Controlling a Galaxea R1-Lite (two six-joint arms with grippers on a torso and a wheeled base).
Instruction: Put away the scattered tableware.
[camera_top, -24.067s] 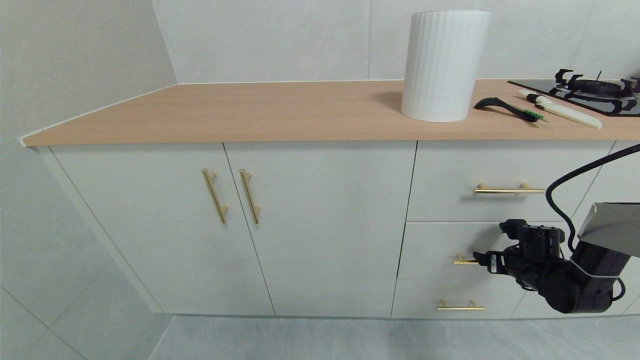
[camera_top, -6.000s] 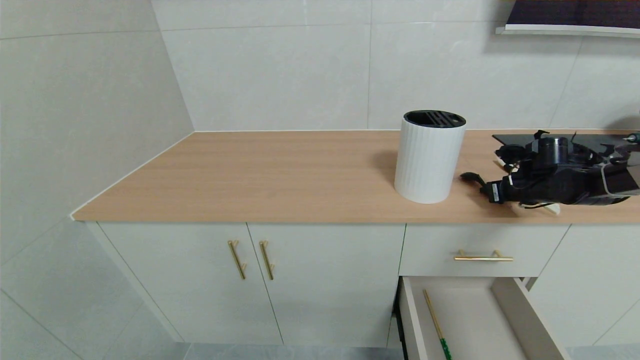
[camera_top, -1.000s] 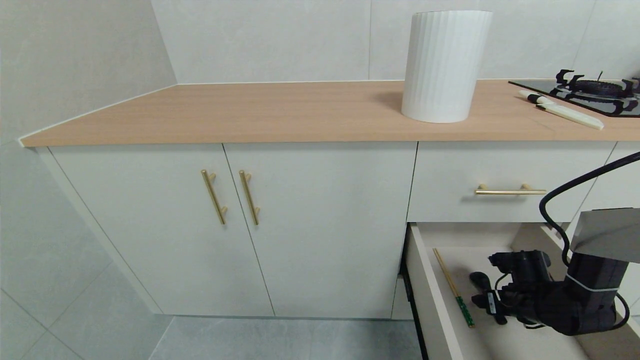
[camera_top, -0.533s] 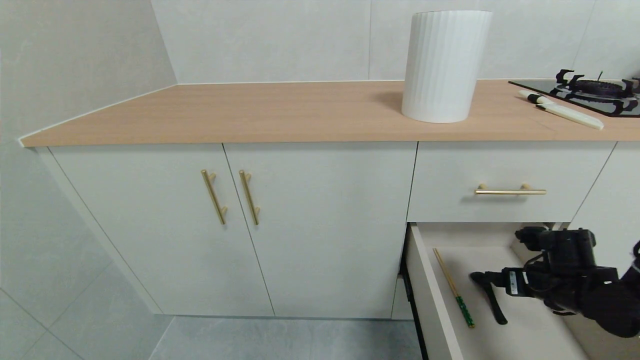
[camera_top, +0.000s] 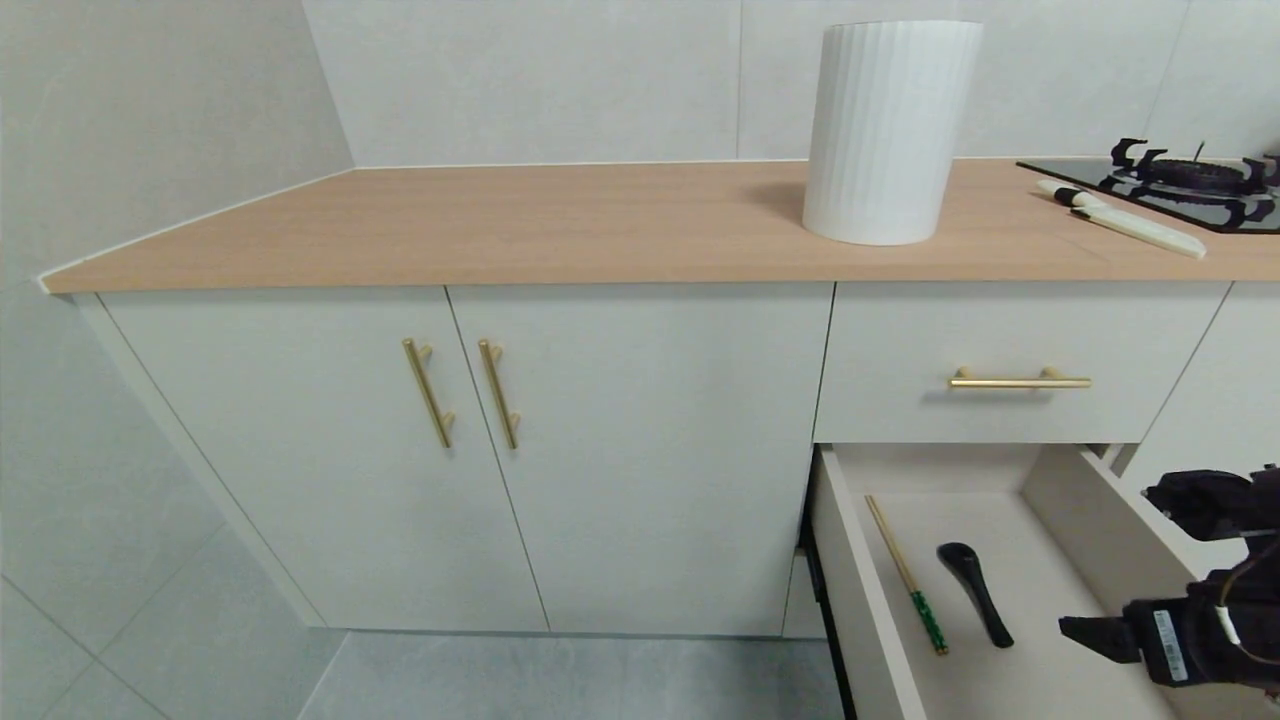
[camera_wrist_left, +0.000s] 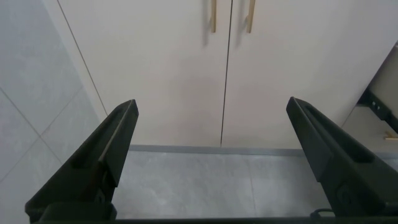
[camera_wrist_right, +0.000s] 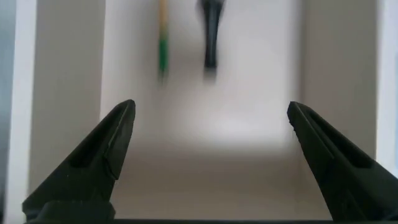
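Black spoon (camera_top: 975, 590) now lies in the drawer (camera_top: 1075, 520) beside the chopsticks (camera_top: 905, 572); my right gripper (camera_wrist_right: 210, 112) has backed off, jaws apart. The knife (camera_top: 1125, 222) waits on the surface (camera_top: 500, 220).

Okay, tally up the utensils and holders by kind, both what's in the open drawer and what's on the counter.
In the open drawer:
Chopsticks, green ends, lying together: 1 set
Black spoon: 1
On the counter:
Knife: 1
White ribbed holder: 1
Total: 4

In the drawer (camera_top: 1075, 520), spoon (camera_top: 974, 590) lies right of chopsticks (camera_top: 906, 573).
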